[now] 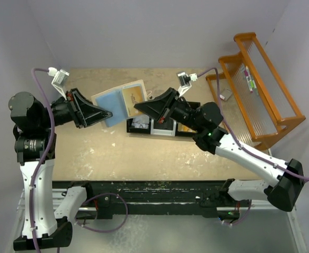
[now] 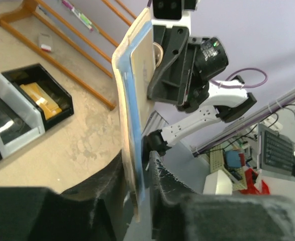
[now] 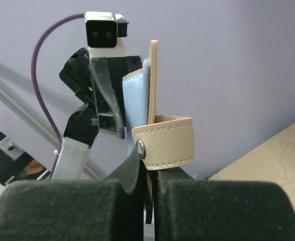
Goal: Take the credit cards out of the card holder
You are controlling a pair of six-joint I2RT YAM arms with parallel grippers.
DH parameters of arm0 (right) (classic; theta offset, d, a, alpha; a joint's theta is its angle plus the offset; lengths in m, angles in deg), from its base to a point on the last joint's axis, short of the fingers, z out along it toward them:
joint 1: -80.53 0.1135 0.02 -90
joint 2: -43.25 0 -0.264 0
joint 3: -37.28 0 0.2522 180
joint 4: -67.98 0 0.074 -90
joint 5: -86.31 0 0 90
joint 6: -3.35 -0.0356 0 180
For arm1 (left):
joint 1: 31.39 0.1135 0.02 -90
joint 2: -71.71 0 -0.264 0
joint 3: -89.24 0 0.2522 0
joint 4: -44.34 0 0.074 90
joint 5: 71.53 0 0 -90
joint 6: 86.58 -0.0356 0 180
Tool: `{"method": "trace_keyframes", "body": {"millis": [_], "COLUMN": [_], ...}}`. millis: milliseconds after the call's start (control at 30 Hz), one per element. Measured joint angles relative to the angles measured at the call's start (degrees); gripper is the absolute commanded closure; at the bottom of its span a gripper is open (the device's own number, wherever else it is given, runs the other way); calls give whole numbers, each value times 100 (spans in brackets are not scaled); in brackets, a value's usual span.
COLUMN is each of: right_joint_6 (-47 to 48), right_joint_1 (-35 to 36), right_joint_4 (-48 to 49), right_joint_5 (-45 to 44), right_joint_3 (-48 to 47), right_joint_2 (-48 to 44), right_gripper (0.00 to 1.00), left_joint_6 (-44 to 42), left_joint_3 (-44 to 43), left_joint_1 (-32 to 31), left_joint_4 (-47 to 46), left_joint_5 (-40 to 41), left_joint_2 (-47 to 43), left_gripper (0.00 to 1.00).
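Black jaws of the left gripper (image 1: 109, 113) open around one edge of the open card holder (image 1: 120, 100), the right gripper (image 1: 137, 107) pinching the opposite edge by its tan strap, holding it in the air above the table (image 1: 143, 155).

One card holder (image 1: 120, 100) counted, two end effectors seen, the left end effector (image 1: 108, 114) and the right end effector (image 1: 139, 108), one three-compartment tray (image 1: 143, 132), one wooden rack (image 1: 265, 89), one tabletop (image 1: 143, 158) noted.
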Motion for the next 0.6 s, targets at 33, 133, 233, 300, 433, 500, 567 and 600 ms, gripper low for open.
{"method": "trace_keyframes", "body": {"millis": [33,133,233,300,433,500,567,600], "right_joint_6": [13,262,918,1561,2793,3257,3569,3685], "right_joint_1": [0,0,0,0,0,2,2,2], "right_joint_4": [-131,-874,-2184,-3250,-5082,-5683,-6072,-6223], "right_joint_5": [24,302,737,1032,1482,1714,1939,2044], "right_joint_3": [-79,-402,-973,-1585,-2529,-2675,-2693,-2693], "right_joint_2": [-4,-4,59,236,603,699,774,824], "right_gripper": [100,100,100,100,100,100,100,100], "left_joint_6": [-142,-962,-2083,-2846,-4232,-4946,-5746,-6019], "left_joint_3": [0,-111,-520,-754,-953,-1032,-1043,-1043], "left_joint_1": [0,-7,-7,-7,-7,-7,-7,-7], "left_joint_4": [94,874,1978,2529,3279,3641,4129,4319], "left_joint_5": [-17,-76,24,166,345,308,243,227], "left_joint_2": [9,109,328,450,389,302,208,162], "left_gripper": [39,22,20,17,13,16,17,17]}}
